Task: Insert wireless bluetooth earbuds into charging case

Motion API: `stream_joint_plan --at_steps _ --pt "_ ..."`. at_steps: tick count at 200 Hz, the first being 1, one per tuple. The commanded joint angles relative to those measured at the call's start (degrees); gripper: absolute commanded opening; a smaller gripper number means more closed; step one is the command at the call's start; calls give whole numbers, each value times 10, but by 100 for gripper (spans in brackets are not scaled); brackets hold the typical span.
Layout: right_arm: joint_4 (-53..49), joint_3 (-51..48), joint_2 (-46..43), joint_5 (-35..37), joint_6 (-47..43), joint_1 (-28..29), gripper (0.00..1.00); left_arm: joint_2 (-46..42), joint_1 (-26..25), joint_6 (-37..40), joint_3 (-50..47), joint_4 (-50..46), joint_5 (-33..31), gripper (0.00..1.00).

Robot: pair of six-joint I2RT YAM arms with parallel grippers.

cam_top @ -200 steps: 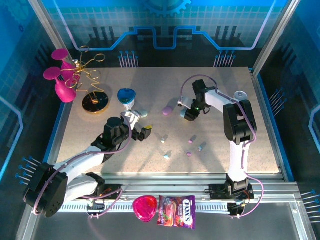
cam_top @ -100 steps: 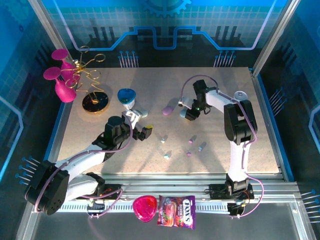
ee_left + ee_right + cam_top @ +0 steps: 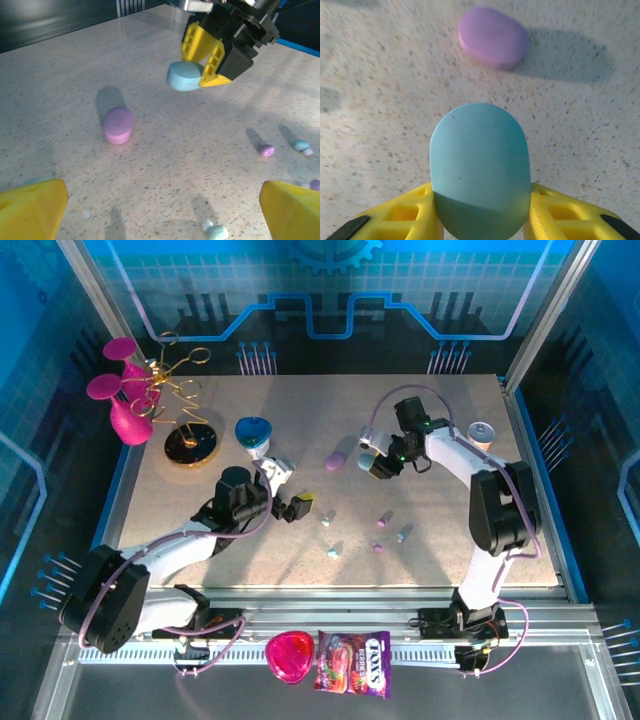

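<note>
My right gripper [image 3: 376, 464] is shut on a light blue oval charging case [image 3: 480, 165], its yellow fingers [image 3: 560, 212] pressed on both sides [image 3: 184, 76]. Just beyond it a lilac case [image 3: 335, 460] lies on the table [image 3: 493, 37] [image 3: 118, 124]. Several tiny earbuds are scattered on the middle of the table: a mint one [image 3: 333, 551] [image 3: 216, 231], a lilac one [image 3: 378, 548] [image 3: 266, 149], a light blue one [image 3: 404, 534] [image 3: 301, 145]. My left gripper [image 3: 296, 506] [image 3: 160, 220] stands open, low over the table left of the buds, nothing between its fingers.
At the back left stand a blue heart-shaped piece [image 3: 254, 430], a gold wire stand on a dark disc [image 3: 192, 443] and magenta shapes [image 3: 125, 390]. A small can [image 3: 481, 430] sits by the right edge. A candy bag [image 3: 353, 664] and a pink heart [image 3: 290, 655] lie in front of the table.
The right gripper's jaws closed on the light blue case, and its arm swung outward to the right. The left gripper crept a little to the right, still open.
</note>
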Motion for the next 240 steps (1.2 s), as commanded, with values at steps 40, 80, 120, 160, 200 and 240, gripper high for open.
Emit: stream_joint_plan --at_steps 40,80,120,160,200,240 --pt "-22 -55 -134 -43 34 62 38 15 -18 87 26 22 173 99" --pt "-63 -69 -189 -71 31 94 38 35 -19 82 60 -2 265 99" --pt "-93 -64 -213 -100 26 117 38 59 -22 31 79 52 318 99" --pt "-98 -61 -232 -144 23 135 38 66 -23 22 92 60 341 97" --pt "-75 -63 -259 -186 31 142 37 66 -34 22 96 60 355 88" --pt "-77 -61 -265 -190 34 148 36 65 -42 24 99 68 355 78"
